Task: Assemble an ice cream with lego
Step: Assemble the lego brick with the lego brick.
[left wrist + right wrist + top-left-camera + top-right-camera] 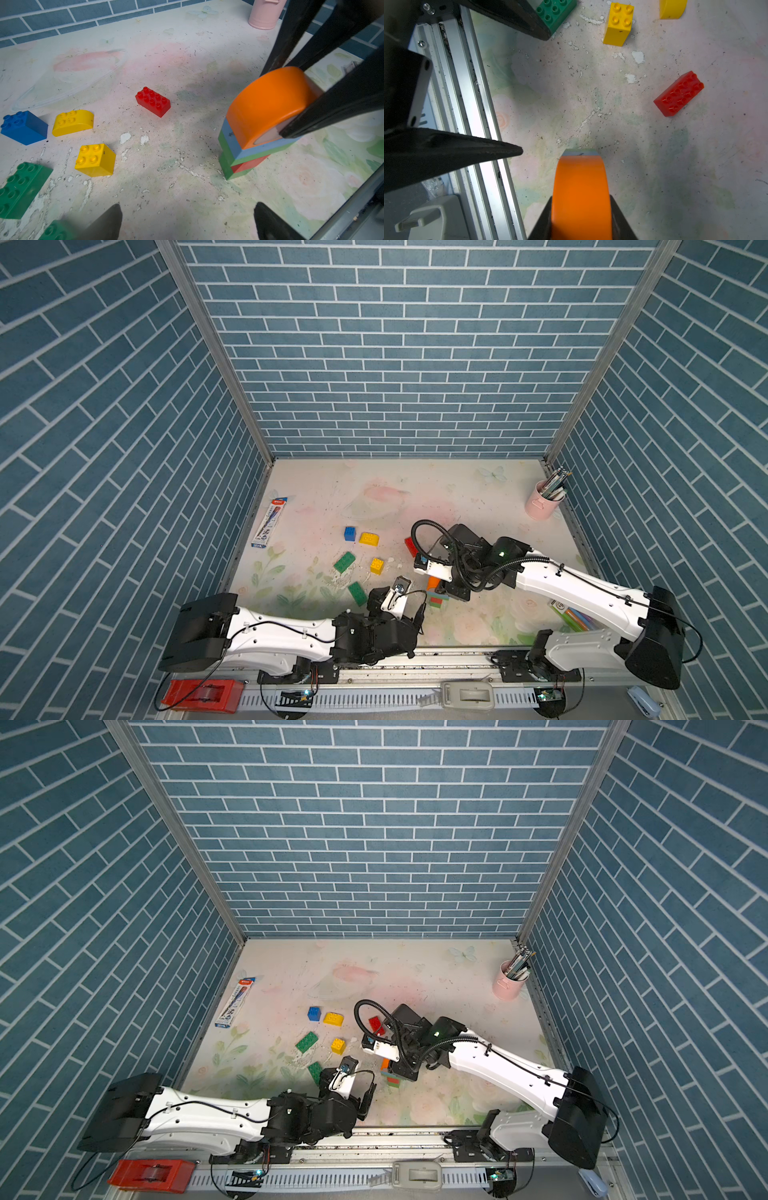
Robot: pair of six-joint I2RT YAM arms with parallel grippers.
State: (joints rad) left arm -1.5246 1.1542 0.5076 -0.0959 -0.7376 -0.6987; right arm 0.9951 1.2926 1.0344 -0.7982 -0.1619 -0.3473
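Bricks (369, 539) lie loose on the counter (415, 497) in both top views; an orange brick (433, 583) caps a stack (437, 600) nearer the front. Left wrist: left claw (187, 220) spread apart, empty. Right wrist: right claw (581, 220) clamped on the orange brick.

A pink cup (543, 506) of pens stands right of centre, beside the blue brick wall (374, 364). A pen pack (269, 523) lies centre left. Along the bottom edge sit a red tape dispenser (202, 696) and a grey dispenser (467, 694).
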